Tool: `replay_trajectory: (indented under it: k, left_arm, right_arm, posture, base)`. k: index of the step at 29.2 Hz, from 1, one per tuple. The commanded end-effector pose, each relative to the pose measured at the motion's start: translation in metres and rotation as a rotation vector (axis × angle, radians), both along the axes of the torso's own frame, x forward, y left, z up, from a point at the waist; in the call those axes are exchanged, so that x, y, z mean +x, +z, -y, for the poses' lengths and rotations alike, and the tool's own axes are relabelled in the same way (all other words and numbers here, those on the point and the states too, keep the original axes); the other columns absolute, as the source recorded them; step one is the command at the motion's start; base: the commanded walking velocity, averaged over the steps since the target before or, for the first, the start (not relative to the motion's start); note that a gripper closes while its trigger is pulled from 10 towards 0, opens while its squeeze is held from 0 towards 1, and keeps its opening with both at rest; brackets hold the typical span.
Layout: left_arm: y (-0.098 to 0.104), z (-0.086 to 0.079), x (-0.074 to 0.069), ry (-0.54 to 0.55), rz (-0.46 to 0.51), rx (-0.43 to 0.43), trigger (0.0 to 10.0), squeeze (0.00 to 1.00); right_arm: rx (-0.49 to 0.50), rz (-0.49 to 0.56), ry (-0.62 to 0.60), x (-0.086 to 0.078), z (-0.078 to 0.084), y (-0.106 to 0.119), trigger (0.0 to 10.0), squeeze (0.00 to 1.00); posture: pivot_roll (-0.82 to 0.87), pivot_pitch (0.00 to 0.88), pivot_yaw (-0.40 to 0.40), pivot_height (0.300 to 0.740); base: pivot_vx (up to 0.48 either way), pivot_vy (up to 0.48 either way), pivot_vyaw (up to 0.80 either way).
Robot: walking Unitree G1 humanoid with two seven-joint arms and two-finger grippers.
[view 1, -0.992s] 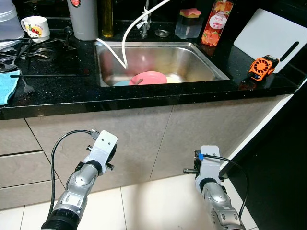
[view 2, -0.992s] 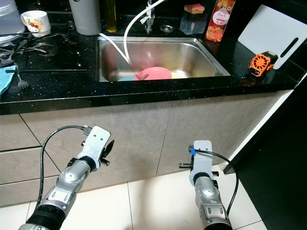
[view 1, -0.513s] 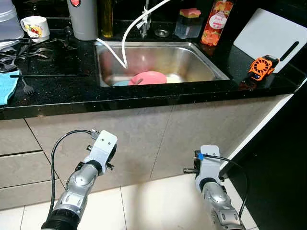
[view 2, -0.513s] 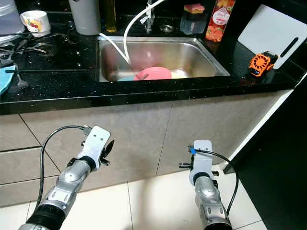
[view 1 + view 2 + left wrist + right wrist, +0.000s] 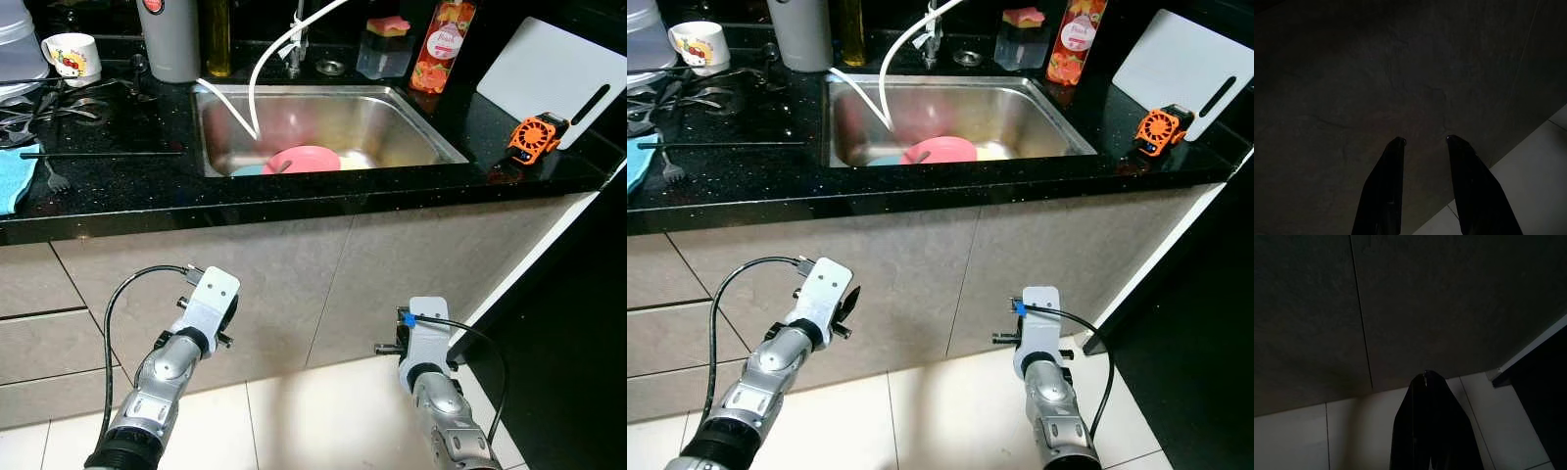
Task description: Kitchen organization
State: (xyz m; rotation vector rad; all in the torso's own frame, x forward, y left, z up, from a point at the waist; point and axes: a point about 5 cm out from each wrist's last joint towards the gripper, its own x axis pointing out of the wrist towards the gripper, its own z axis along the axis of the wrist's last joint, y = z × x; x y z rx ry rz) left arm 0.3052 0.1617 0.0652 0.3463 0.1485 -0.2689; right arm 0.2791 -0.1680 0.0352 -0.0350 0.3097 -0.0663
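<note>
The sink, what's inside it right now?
In the sink lie a pink plate, something blue and yellowish beside it, and a white hose. The counter edge hides its near floor.

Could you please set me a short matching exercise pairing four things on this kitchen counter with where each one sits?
Things:
1. pink plate
2. mug
3. orange fan
4. blue cloth

Places:
A. on the counter right of the sink, by the white board
B. at the counter's far left edge
C. in the sink
D. at the back left, near the cutlery

Pairs: 1-C, 2-D, 3-A, 4-B
</note>
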Motion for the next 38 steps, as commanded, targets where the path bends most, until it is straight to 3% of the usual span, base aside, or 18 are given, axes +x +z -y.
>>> replay_trajectory:
  k: [1, 38]
  left_arm:
    - [-0.0055, 0.0055, -0.0017, -0.015, -0.024, -0.001, 10.0, 0.0]
    - [-0.0042, 0.0069, 0.001, -0.017, -0.023, 0.002, 10.0, 0.0]
  right_arm:
    - [-0.003, -0.012, -0.001, 0.0, 0.0018, -0.0018, 10.0, 0.0]
    - [-0.008, -0.004, -0.003, 0.0035, 0.0027, 0.0007, 10.0, 0.0]
  posture:
    - [0.13, 0.042, -0.092, 0.74]
    - [0.13, 0.048, -0.093, 0.74]
  base:
    - [0.0, 0.0, 0.0]
    - [0.0, 0.0, 0.0]
